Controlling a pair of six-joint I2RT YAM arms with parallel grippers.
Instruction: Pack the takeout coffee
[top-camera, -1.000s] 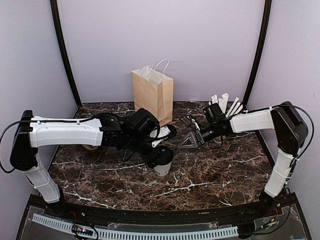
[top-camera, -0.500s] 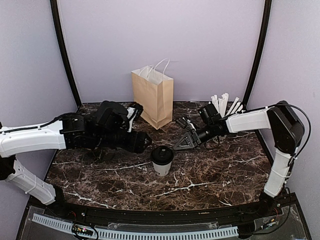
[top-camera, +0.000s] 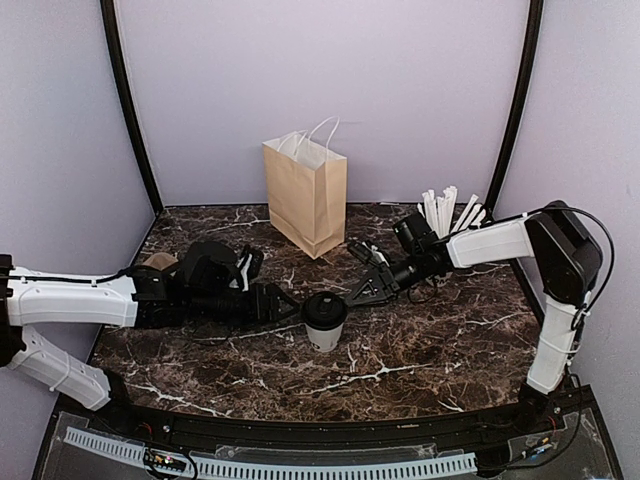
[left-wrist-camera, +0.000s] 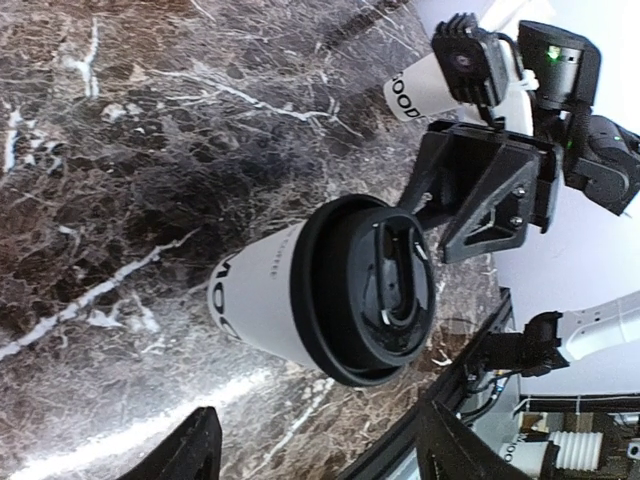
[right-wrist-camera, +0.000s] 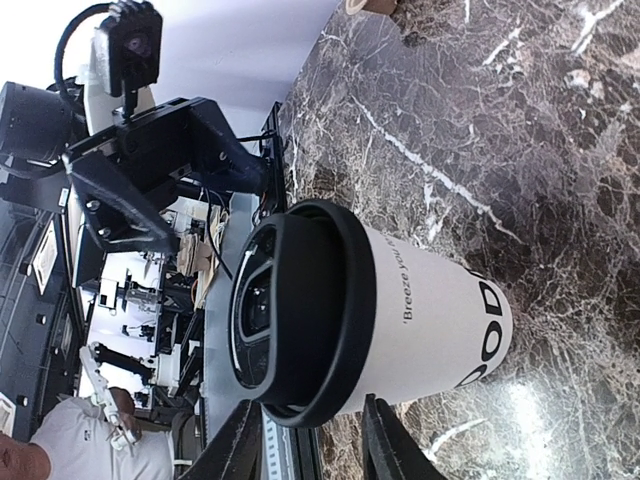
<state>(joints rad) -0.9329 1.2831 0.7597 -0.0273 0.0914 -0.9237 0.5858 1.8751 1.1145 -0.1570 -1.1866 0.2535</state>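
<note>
Marble, dark with white veins, covered the table (top-camera: 400, 370), seen from above. Nearest the arms' bases stood the takeout coffee (top-camera: 324, 324), a small white paper cup, upright near the table's middle, with its black lid (top-camera: 324, 307) on. Just left of it, low over the marble, lay the left gripper (top-camera: 288, 305). Its jaws were wide apart and empty, and the cup sat ahead of them, untouched. Just right of the cup and slightly farther back, the right gripper (top-camera: 362, 291) pointed at the lid, its jaws partly apart and holding nothing. Farther back stood an open brown paper bag (top-camera: 305, 195) with white handles. At the far right, beside the right arm, was a second white cup (top-camera: 445, 213) full of wrapped straws.

Several things looked likely to go wrong. Both grippers crowded one light cup from opposite sides, so they could clash, or one could knock it over. A pinch on the lid instead of the cup wall might pop the lid off. A hard squeeze could buckle the thin paper and spill the coffee. The bag's mouth seemed narrow, so a tilted cup might catch its rim or handles and topple it.
</note>
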